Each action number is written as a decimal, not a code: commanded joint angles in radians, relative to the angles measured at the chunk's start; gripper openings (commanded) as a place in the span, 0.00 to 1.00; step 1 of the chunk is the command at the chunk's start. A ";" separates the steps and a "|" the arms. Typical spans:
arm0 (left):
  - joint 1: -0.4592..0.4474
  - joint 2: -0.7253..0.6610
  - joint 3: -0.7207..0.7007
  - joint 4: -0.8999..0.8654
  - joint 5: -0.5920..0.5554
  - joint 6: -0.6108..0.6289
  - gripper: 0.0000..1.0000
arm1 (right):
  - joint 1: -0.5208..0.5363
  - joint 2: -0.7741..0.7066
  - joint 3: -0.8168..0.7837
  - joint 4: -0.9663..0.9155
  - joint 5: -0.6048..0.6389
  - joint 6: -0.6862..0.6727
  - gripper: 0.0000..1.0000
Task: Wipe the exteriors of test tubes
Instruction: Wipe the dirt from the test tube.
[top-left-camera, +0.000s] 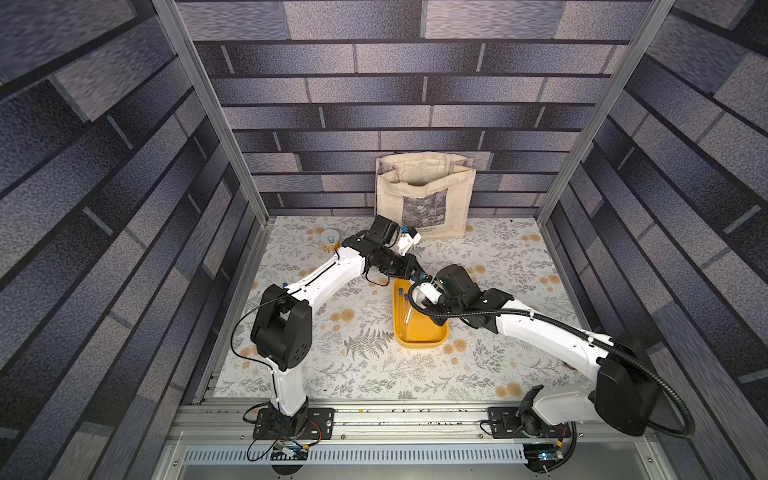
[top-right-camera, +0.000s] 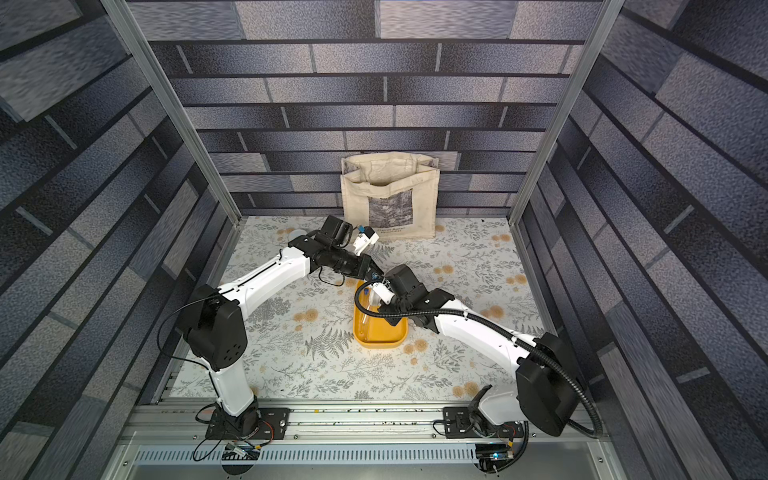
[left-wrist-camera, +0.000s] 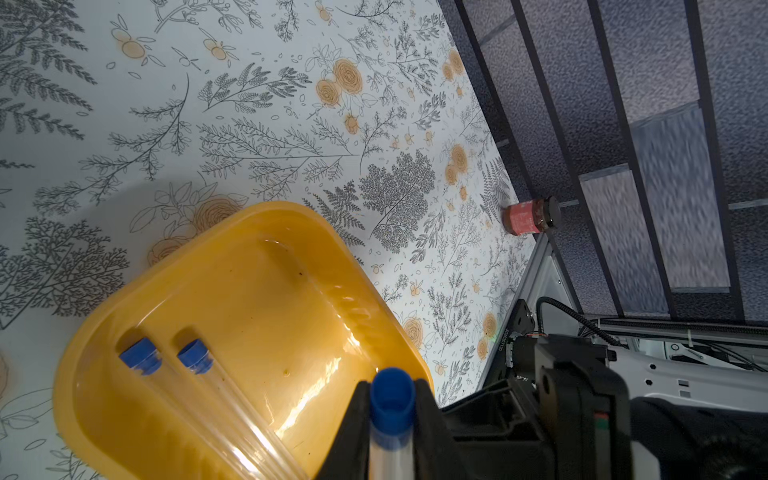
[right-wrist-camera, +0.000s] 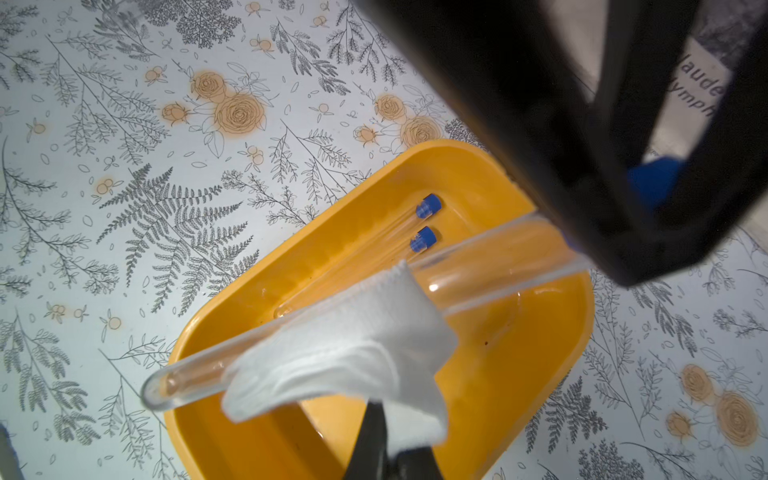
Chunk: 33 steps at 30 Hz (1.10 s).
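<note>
Pinched between the right gripper's (right-wrist-camera: 387, 422) closed jaws, white cloth (right-wrist-camera: 345, 345) drapes over the test tube (right-wrist-camera: 490, 270), whose long axis runs from the left gripper (left-wrist-camera: 392, 413), clamped on its capped end, out above the yellow tray (right-wrist-camera: 552, 357).

The whole cell is boxed in on three sides by walls (top-left-camera: 415, 83) papered in a grey-blue brick print, with long dark and pale blocks. Silver posts (top-left-camera: 216, 112) run up the back corners. The floor is a white mat (top-left-camera: 374, 374) with grey ferns and orange roses all over it. A cream tote bag (top-left-camera: 424, 195) stands against the back wall, and a small can (top-left-camera: 330, 241) sits near the far left corner. There's a metal rail (top-left-camera: 395, 419) along the front edge with a slotted strip (top-left-camera: 374, 456) below it. The light is pretty even and the shadows are soft.
</note>
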 joint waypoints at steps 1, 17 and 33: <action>-0.018 -0.047 -0.019 0.022 0.039 0.000 0.10 | 0.005 0.021 0.033 0.014 0.091 -0.029 0.00; -0.052 -0.076 -0.051 0.044 0.066 -0.020 0.10 | -0.006 0.104 0.163 -0.012 0.363 -0.226 0.00; -0.053 -0.072 -0.043 0.050 0.071 -0.025 0.10 | 0.038 0.077 0.090 0.012 0.351 -0.263 0.00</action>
